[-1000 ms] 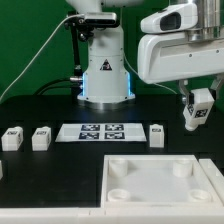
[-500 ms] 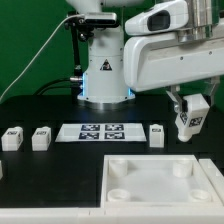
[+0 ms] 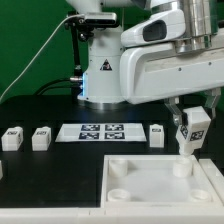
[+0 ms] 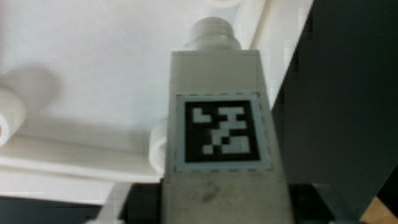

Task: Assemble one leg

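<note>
My gripper (image 3: 191,132) is shut on a white leg (image 3: 188,138) with a black-and-white marker tag, held upright just above the far right corner of the big white panel (image 3: 150,180). In the wrist view the leg (image 4: 221,110) fills the middle, tag facing the camera, its round peg pointing at the panel (image 4: 80,110) below. Three more legs lie on the table: two at the exterior view's left (image 3: 12,138) (image 3: 41,138) and one (image 3: 157,134) beside the marker board.
The marker board (image 3: 102,131) lies flat in the middle of the black table. The robot base (image 3: 103,70) stands behind it. The panel has round corner sockets, one (image 3: 119,170) at its far left corner.
The arm has moved toward the exterior camera, bringing the held leg from beside the panel to just over its far right corner.
</note>
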Robot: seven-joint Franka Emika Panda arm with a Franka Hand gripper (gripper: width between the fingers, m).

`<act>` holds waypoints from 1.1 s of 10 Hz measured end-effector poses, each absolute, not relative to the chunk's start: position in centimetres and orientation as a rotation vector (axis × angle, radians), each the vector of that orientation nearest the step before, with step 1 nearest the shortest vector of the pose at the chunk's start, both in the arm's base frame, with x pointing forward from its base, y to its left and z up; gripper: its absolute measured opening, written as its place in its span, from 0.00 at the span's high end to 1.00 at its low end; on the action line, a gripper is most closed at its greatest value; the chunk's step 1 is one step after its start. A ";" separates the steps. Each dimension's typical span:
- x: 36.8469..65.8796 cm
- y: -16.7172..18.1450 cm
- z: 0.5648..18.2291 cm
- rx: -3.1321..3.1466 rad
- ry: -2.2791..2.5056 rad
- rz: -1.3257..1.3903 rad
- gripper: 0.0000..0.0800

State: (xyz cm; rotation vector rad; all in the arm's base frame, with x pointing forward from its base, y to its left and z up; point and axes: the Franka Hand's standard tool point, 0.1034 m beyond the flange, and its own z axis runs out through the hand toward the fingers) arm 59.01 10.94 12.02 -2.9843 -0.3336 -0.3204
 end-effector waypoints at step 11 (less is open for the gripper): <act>64.4 9.4 11.8 -2.961 -0.365 -0.541 0.63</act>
